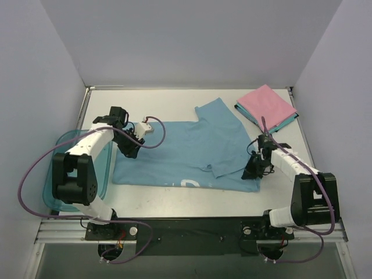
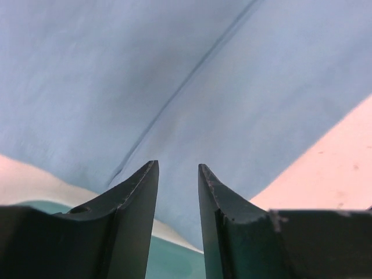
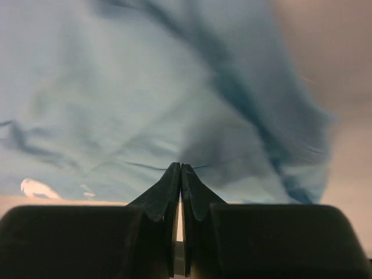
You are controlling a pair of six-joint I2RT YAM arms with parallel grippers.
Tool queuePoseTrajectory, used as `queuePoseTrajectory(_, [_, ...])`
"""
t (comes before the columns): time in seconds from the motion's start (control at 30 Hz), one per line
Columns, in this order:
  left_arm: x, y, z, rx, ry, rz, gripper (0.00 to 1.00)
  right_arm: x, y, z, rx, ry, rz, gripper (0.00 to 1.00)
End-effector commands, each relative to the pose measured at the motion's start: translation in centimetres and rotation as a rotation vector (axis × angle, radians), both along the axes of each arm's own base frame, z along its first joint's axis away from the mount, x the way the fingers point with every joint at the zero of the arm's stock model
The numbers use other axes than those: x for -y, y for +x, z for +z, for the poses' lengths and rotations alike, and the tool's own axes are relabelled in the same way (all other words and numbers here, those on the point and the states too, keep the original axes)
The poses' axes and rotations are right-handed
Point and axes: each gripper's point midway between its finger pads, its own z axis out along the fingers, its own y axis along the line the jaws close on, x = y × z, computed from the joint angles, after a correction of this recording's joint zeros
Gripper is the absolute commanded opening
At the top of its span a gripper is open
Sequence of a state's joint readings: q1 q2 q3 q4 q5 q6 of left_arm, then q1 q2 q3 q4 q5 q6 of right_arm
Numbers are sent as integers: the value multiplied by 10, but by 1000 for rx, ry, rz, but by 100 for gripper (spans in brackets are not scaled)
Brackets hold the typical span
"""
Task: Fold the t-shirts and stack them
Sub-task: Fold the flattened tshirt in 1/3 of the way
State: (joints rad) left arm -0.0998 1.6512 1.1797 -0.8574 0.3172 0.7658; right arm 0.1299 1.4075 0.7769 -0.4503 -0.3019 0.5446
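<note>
Lying partly folded on the table point(image 1: 163, 99), a wrinkled light blue t-shirt point(image 1: 174, 157).

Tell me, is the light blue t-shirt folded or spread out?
Mostly spread: light blue t-shirt lies wide across the table, only a flap doubled over.

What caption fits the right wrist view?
Right gripper shut, tips at the rumpled light blue t-shirt.

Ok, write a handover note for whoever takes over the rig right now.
Left gripper: open, over the left edge of the light blue t-shirt, nothing held.
Right gripper: shut at that shirt's right edge; grip on cloth unclear.
Done: pink t-shirt folded, stacked on teal t-shirt at far right.
To do: finish folding the blue one, stack it.
</note>
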Motion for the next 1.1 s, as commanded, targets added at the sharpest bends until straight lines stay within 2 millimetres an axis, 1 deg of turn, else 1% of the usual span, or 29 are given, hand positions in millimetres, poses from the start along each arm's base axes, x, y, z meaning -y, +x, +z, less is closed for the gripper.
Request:
queuePoseTrajectory(0.0, [43,-37,23,-17,-127,-186,35,25,-30,-22,-99,27,-345,0])
queuePoseTrajectory(0.03, [46,-48,19,-49,-114,-217,31,26,-38,-28,-126,24,-367,0])
queuePoseTrajectory(0.07, [41,-58,10,-77,-82,-225,29,33,-40,-31,-134,12,-405,0])
queuePoseTrajectory(0.1, [41,-63,5,-87,-58,-238,29,36,-45,-35,-153,7,-429,0])
queuePoseTrajectory(0.13, [32,-71,-8,-115,-14,-232,28,41,-46,-37,-160,8,-463,0])
queuePoseTrajectory(0.17, [26,-75,-21,-121,16,-215,28,45,-52,-43,-178,6,-489,0])
queuePoseTrajectory(0.2, [18,-72,-29,-117,72,-205,27,52,-53,-45,-183,6,-530,0])
queuePoseTrajectory(0.23, [15,-72,-40,-118,94,-194,27,55,-60,-50,-203,0,-548,0])
queuePoseTrajectory(0.27, [8,-73,-48,-127,140,-188,27,63,-61,-52,-209,2,-589,0])
queuePoseTrajectory(0.33, [7,-77,-62,-144,177,-191,27,69,-65,-58,-232,24,-642,0])
queuePoseTrajectory(0.37, [12,-84,-66,-161,178,-203,27,71,-67,-59,-244,33,-659,0])
queuePoseTrajectory(0.4, [18,-90,-67,-176,155,-212,27,75,-69,-60,-250,42,-689,0])
queuePoseTrajectory(0.43, [27,-101,-68,-201,139,-242,28,78,-71,-60,-256,45,-710,0])
queuePoseTrajectory(0.47, [35,-108,-67,-212,113,-256,28,83,-76,-62,-268,50,-759,0])
queuePoseTrajectory(0.5, [44,-121,-67,-235,107,-292,28,89,-80,-60,-270,56,-809,0])
queuePoseTrajectory(0.53, [52,-127,-65,-237,90,-314,28,92,-87,-62,-281,55,-847,0])
queuePoseTrajectory(0.57, [56,-140,-65,-262,93,-346,28,100,-91,-60,-272,62,-911,0])
queuePoseTrajectory(0.6, [62,-146,-62,-261,73,-365,28,101,-98,-61,-280,68,-937,0])
queuePoseTrajectory(0.63, [64,-158,-61,-282,76,-392,29,105,-97,-57,-258,91,-989,0])
queuePoseTrajectory(0.67, [67,-163,-59,-279,69,-409,29,106,-100,-55,-260,90,-1010,0])
queuePoseTrajectory(0.73, [64,-177,-57,-306,69,-425,29,118,-105,-51,-247,49,-1053,0])
queuePoseTrajectory(0.77, [61,-181,-58,-317,75,-426,29,123,-111,-49,-257,33,-1083,0])
queuePoseTrajectory(0.87, [45,-190,-63,-341,131,-428,30,129,-119,-44,-254,45,-1141,0])
queuePoseTrajectory(0.9, [40,-191,-64,-340,154,-427,29,131,-121,-41,-243,64,-1183,0])
queuePoseTrajectory(0.97, [39,-189,-60,-332,166,-409,29,129,-126,-40,-235,93,-1220,0])
queuePoseTrajectory(1.03, [42,-188,-52,-329,153,-422,30,127,-123,-37,-209,110,-1210,0])
queuePoseTrajectory(1.07, [43,-186,-47,-328,148,-426,32,128,-121,-36,-194,113,-1198,0])
